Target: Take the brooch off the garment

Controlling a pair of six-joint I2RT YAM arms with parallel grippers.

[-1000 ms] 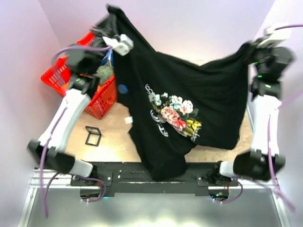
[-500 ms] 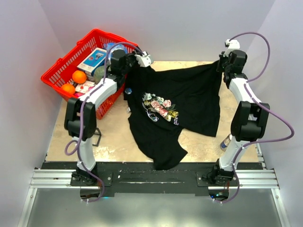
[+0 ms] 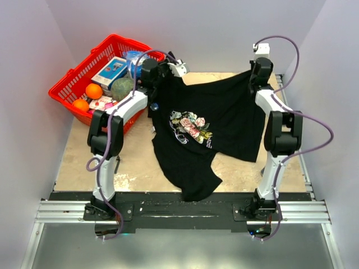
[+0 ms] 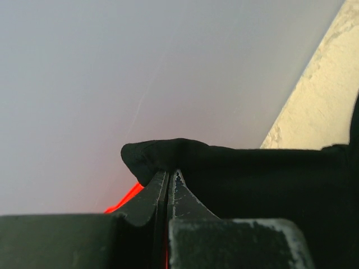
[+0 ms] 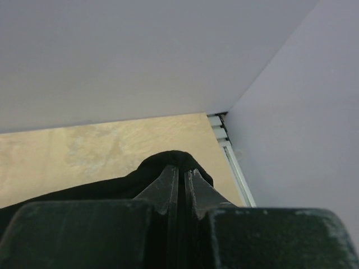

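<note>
**Brooch (image 3: 153, 106) on the T-shirt's (image 3: 230, 112) edge, near my left claw (image 4: 170, 172)**

That claw and my right claw (image 5: 182, 167) each pinch a shirt shoulder. Best to lay the cloth flat and taut before freeing one for the pin.

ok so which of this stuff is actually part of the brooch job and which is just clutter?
Job: black T-shirt; small blue brooch on it, on the side nearest the basket; left hand and right hand, each shut on a far shirt corner.
Clutter: red basket; in it two oranges, a blue-and-white box, a green round item.
</note>
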